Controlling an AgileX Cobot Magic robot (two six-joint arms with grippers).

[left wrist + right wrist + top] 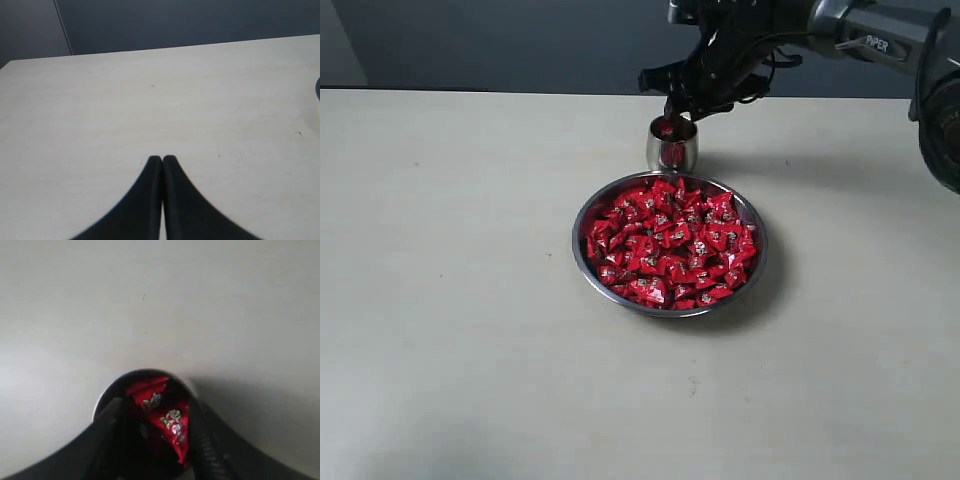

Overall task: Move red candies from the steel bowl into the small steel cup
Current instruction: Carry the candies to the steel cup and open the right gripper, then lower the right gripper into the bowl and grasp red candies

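The steel bowl (577,241) sits mid-table, heaped with red candies (665,245). Just behind it stands the small steel cup (672,150), holding red candies (667,127). My right gripper (670,112) hovers right over the cup's mouth. In the right wrist view its jaws stand apart above the cup (98,407), and a red candy (172,422) shows between the two fingers. Another candy (149,392) lies deeper in the cup. My left gripper (162,159) is shut and empty over bare table; the exterior view does not show it.
The pale table (450,250) stretches wide to the left and in front of the bowl. A dark wall (520,40) runs behind the table's far edge. The right arm (875,40) reaches in from the upper right.
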